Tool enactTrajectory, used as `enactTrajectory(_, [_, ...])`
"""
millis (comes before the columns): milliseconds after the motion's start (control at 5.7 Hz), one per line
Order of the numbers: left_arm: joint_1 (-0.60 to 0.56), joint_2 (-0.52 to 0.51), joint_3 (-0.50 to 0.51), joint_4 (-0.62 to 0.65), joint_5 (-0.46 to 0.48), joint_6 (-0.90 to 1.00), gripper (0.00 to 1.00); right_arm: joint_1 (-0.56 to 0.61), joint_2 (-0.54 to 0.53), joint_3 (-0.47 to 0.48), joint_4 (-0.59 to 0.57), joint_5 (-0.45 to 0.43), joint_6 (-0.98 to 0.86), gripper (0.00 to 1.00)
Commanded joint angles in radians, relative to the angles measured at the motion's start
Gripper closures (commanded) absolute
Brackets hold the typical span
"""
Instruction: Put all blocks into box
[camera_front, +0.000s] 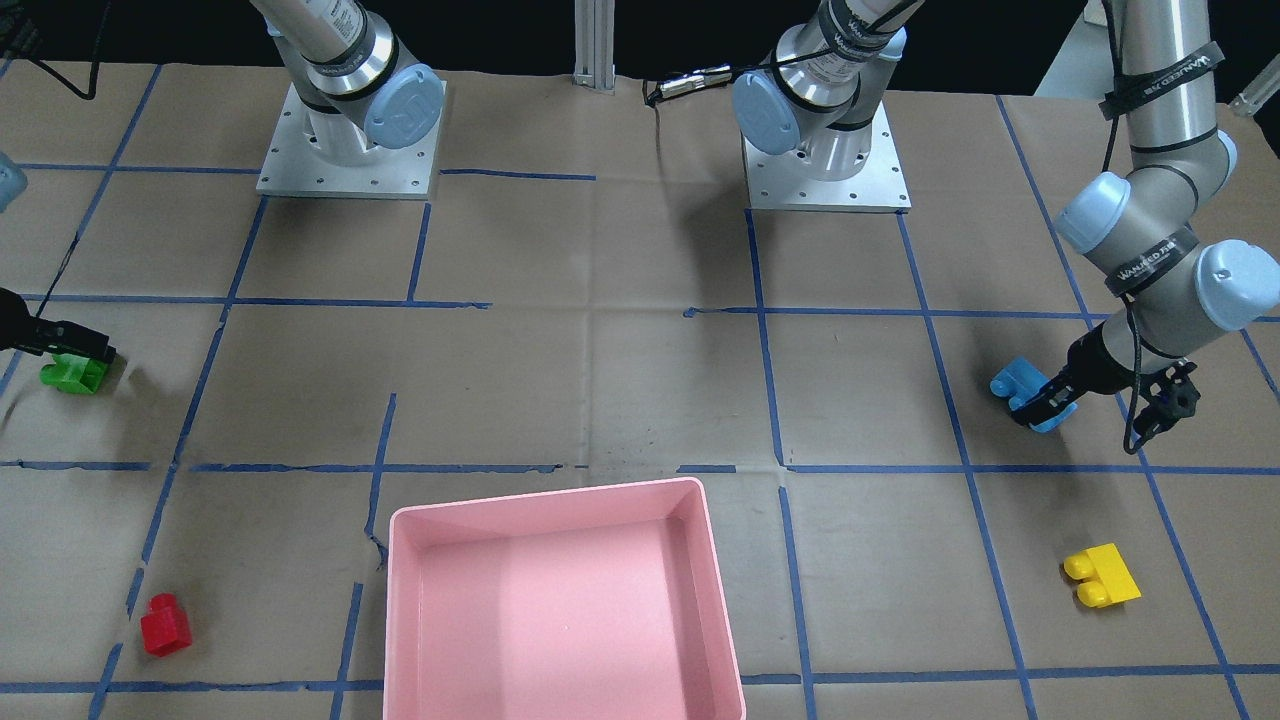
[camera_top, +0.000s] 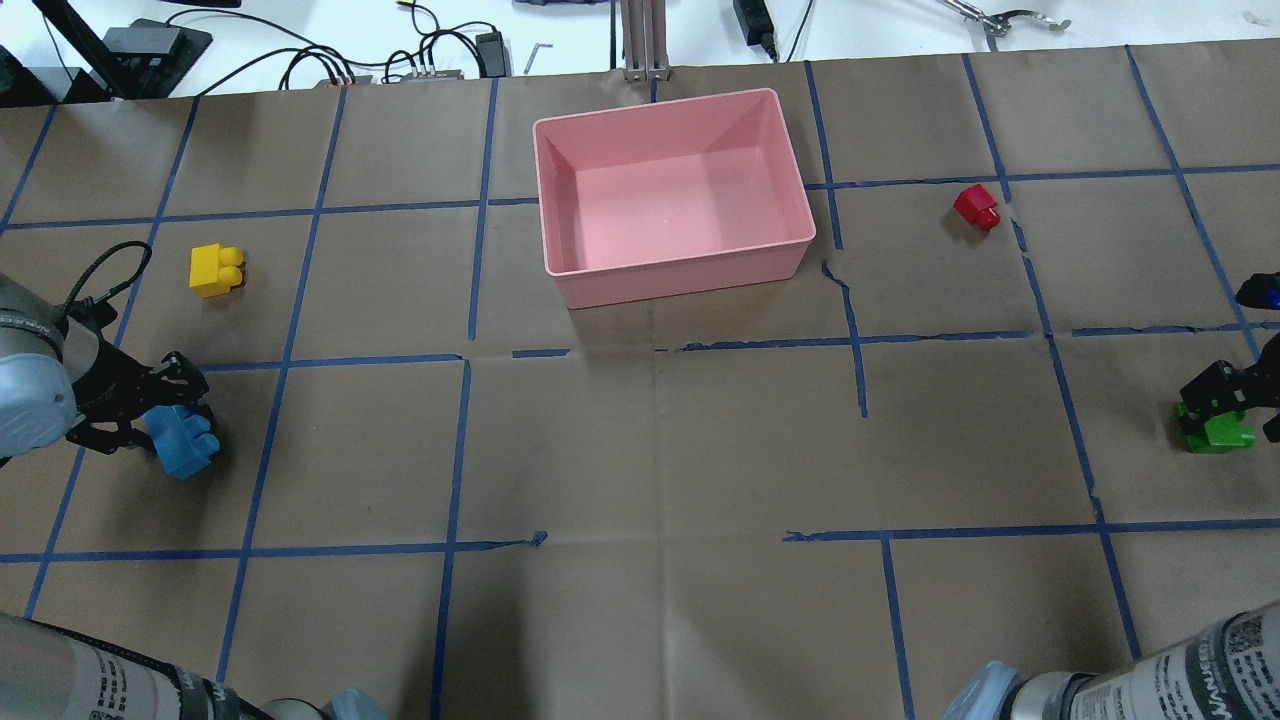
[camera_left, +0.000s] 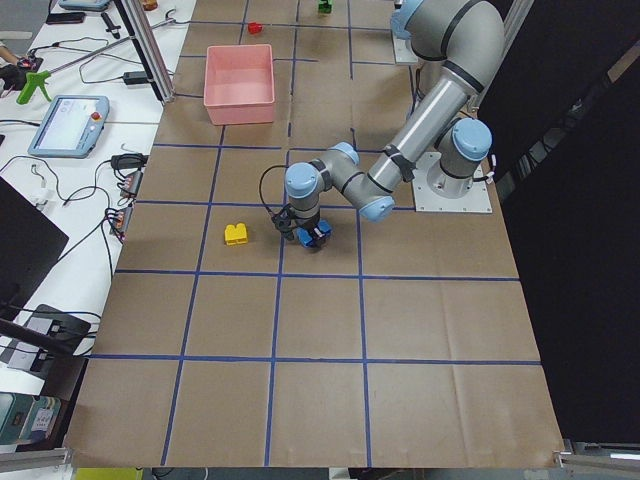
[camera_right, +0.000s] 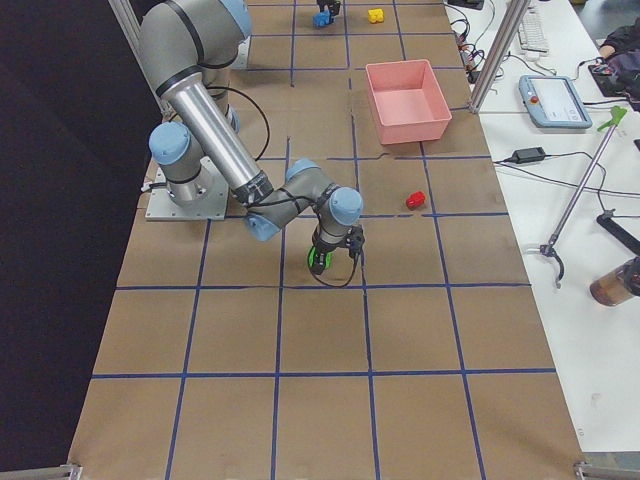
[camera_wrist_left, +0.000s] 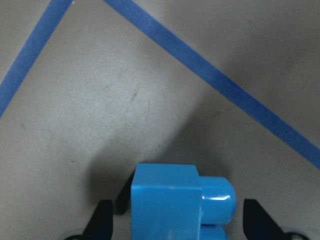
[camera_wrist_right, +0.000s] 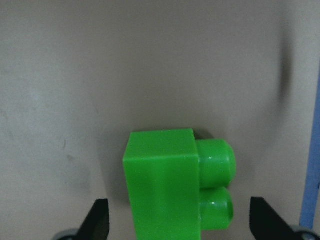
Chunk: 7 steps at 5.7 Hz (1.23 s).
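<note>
My left gripper (camera_top: 170, 425) is open and straddles the light-blue block (camera_top: 187, 447) at the table's left; in the left wrist view both fingers (camera_wrist_left: 102, 220) stand clear of the block (camera_wrist_left: 170, 205). My right gripper (camera_top: 1215, 400) is open and straddles the green block (camera_top: 1218, 432) at the right; its fingers (camera_wrist_right: 100, 220) stand apart from the block (camera_wrist_right: 165, 180). The yellow block (camera_top: 215, 270) lies beyond the left gripper. The red block (camera_top: 977, 207) lies right of the pink box (camera_top: 680, 275), which holds nothing.
Brown paper with a blue tape grid covers the table. Both arm bases (camera_front: 345, 150) stand at the robot's edge. Cables and tools (camera_top: 420, 60) lie past the far edge, behind the box.
</note>
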Motion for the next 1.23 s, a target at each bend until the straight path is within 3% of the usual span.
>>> enactTrajectory(0, [-0.003, 0.020, 0.006, -0.005, -0.007, 0.003, 0.74, 0.000, 0.000, 0.009, -0.026, 0.001, 0.001, 0.10])
enactTrajectory(175, [-0.036, 0.091, 0.017, -0.035, -0.067, -0.056, 0.75, 0.000, 0.000, 0.008, -0.034, 0.001, -0.001, 0.15])
enactTrajectory(526, [-0.279, 0.221, 0.029, -0.086, -0.079, -0.421, 0.75, 0.000, 0.000, 0.009, -0.054, 0.001, -0.002, 0.40])
enactTrajectory(702, [-0.384, 0.203, 0.092, -0.094, -0.083, -0.613, 0.74, 0.000, 0.000, 0.008, -0.054, 0.001, -0.002, 0.52])
enactTrajectory(877, [-0.487, 0.175, 0.206, -0.167, -0.176, -0.864, 0.74, 0.000, -0.002, 0.006, -0.054, 0.002, -0.002, 0.58])
enactTrajectory(1053, [-0.595, 0.093, 0.321, -0.172, -0.195, -1.059, 0.74, -0.002, -0.014, 0.003, -0.060, -0.002, 0.002, 0.58])
